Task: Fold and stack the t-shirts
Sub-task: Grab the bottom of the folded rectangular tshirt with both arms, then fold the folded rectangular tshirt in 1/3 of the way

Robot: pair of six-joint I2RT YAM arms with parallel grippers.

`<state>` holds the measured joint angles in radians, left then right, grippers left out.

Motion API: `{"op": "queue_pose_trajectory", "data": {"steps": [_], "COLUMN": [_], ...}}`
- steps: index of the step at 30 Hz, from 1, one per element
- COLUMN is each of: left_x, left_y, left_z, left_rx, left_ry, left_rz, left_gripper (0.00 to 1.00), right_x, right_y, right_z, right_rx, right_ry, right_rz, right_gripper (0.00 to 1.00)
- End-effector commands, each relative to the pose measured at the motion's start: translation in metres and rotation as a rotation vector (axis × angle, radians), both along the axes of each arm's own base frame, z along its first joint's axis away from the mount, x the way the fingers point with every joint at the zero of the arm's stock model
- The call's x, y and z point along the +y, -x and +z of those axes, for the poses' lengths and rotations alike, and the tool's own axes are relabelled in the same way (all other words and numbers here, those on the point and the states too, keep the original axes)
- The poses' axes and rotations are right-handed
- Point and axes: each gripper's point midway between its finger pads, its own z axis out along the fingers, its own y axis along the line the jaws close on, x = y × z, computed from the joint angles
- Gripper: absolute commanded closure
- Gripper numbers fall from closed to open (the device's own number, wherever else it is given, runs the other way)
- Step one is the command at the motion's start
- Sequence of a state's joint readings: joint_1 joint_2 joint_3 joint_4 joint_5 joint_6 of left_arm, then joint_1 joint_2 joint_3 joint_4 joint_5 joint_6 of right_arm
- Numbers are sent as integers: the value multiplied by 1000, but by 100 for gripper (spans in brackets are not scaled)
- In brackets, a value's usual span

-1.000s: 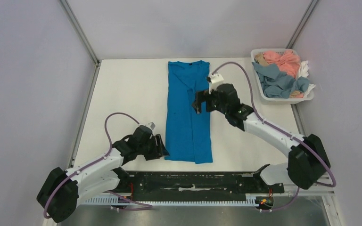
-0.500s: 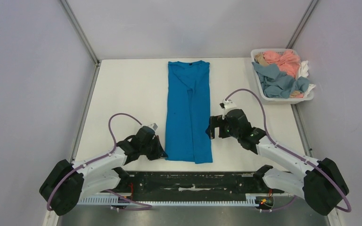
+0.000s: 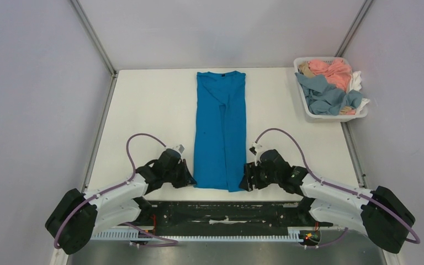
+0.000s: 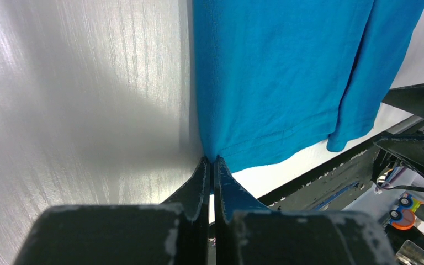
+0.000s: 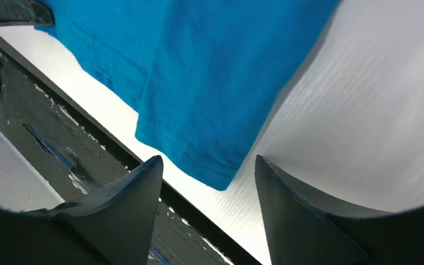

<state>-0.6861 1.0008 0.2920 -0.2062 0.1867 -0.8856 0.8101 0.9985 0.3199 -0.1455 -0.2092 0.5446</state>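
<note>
blue t-shirt (image 3: 221, 130) lies flat down the middle of the bench (image 3: 154, 110), folded into a long strip with the collar at the far end. Right claw (image 5: 208, 163) was at the shirt's mid right edge a second ago and is now down at the near-right hem corner. Its fingers are spread wide either side of the corner, not pinching. Left claw (image 4: 212, 160) hasn't moved, fingers pressed together on the near-left hem corner. Basket (image 3: 334, 117) of other clothes sits far right, unchanged.
</note>
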Motion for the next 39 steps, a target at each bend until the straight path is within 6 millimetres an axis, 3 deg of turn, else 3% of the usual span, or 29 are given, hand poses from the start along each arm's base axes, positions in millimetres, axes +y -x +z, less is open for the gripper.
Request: {"op": "queue_pose_trajectory", "data": {"steps": [1, 9, 15, 24, 26, 30, 39], "left_x": [0, 1, 1, -10, -14, -27, -41], "left_y": [1, 3, 9, 46, 43, 29, -54], "left_z": [-1, -3, -1, 16, 23, 46, 86], "left_rx": [-3, 5, 17, 47, 17, -47, -226], "left_ry": [10, 9, 30, 188, 219, 279, 134], "left_rz": [12, 15, 7, -112, -113, -123, 5], "left_gripper": [98, 98, 98, 98, 98, 98, 98], "right_x": [-15, -23, -23, -13, -9, 4, 20], "right_y": [22, 28, 17, 44, 38, 13, -74], "right_z": [-24, -37, -35, -25, -20, 10, 83], "right_rx": [122, 153, 92, 49, 8, -117, -426], "right_ry": [59, 100, 94, 7, -23, -58, 34], "right_rz": [-42, -69, -102, 14, 1, -12, -133], "right_gripper": [40, 59, 100, 100, 100, 100, 100]}}
